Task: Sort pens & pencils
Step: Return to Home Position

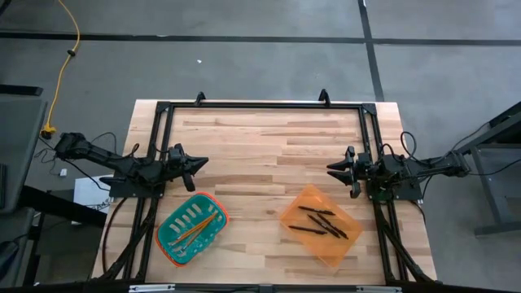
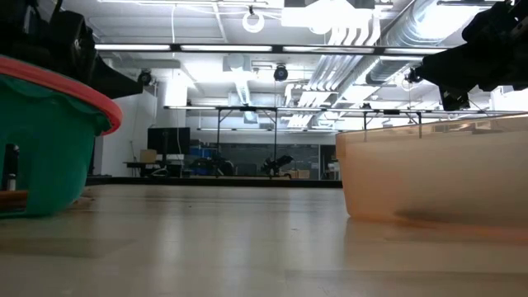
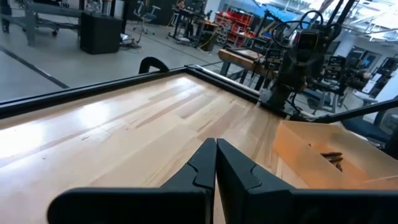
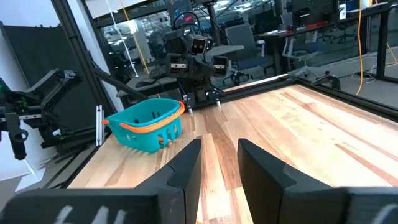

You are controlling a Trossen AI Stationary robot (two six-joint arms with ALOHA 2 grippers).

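Seen level with the counter (image 2: 247, 239), the teal basket (image 2: 49, 140) beside the left tool (image 1: 202, 163) runs off the edge, and its slotted wall shows only a bit of what lies inside. The orange bin (image 2: 429, 173) by the right tool (image 1: 332, 169) is cut off too, its cloudy wall showing nothing within. From above, the pens (image 1: 321, 221) overlap in a tangle, too thin to count surely. The pencils (image 1: 198, 227) likewise blur into the basket's slots. Past the left tool, the bin runs out of view with only a scrap of pen showing.
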